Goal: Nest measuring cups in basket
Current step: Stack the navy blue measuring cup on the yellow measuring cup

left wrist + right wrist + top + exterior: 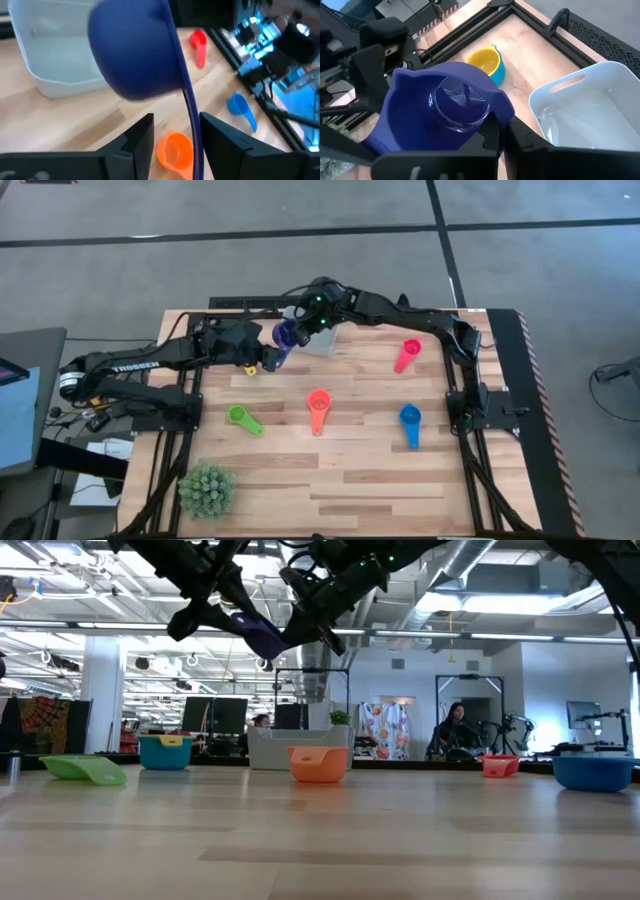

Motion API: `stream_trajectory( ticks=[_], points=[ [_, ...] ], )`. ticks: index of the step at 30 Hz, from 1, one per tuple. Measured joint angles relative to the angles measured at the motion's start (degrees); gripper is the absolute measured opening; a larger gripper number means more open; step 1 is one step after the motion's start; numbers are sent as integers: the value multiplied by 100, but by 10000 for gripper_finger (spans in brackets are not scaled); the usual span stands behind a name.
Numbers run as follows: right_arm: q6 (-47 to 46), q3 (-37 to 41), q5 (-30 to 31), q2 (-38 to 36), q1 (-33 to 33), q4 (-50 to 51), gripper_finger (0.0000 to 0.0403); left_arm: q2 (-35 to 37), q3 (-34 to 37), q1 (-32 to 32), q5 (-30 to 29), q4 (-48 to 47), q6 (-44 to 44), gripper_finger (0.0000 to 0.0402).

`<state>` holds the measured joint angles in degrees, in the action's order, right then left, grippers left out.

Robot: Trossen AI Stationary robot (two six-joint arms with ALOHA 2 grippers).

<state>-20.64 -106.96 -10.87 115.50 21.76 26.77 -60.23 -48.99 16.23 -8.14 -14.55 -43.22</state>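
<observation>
Aloft, purple cup [284, 336] pinched by right gripper, its handle between left gripper's open fingers.

A: What fills the left wrist view?
B: The purple cup [135, 50], its thin handle running down between the left gripper's [176, 137] parted fingers [139, 137].
A: Beyond it?
B: The basket [55, 75], an orange cup [176, 150], a red cup [198, 42], and a blue cup [241, 109] on the wooden table [65, 120].

Grey floor [300, 205], crossed by dark lines, is lying around the wooden bench [350, 480]. Beyond its far edge, ceiling strip lights [520, 637] are glowing, and a person [452, 730] is sitting among monitors [228, 715].
</observation>
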Motion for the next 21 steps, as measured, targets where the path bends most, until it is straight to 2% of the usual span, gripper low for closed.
stream_trajectory(
  ticks=[3,7,11,15,19,21],
  points=[
    [3,0,-26,0,-15,33,14,13,2,-7,-72,-4,-155,106],
    [78,0,-17,0,-56,-6,16,18,0,-7,86,26,-136,23],
    [188,2,-19,0,-75,-66,27,15,-4,-7,138,-33,-254,6],
    [178,2,135,0,-21,-82,52,118,-5,-145,-737,-578,-956,2],
    [192,9,130,-55,151,51,91,356,97,-397,-2176,-1669,-2185,1],
    [278,9,140,-61,260,123,114,553,273,-566,-2565,-1948,-2984,1]
  ],
)
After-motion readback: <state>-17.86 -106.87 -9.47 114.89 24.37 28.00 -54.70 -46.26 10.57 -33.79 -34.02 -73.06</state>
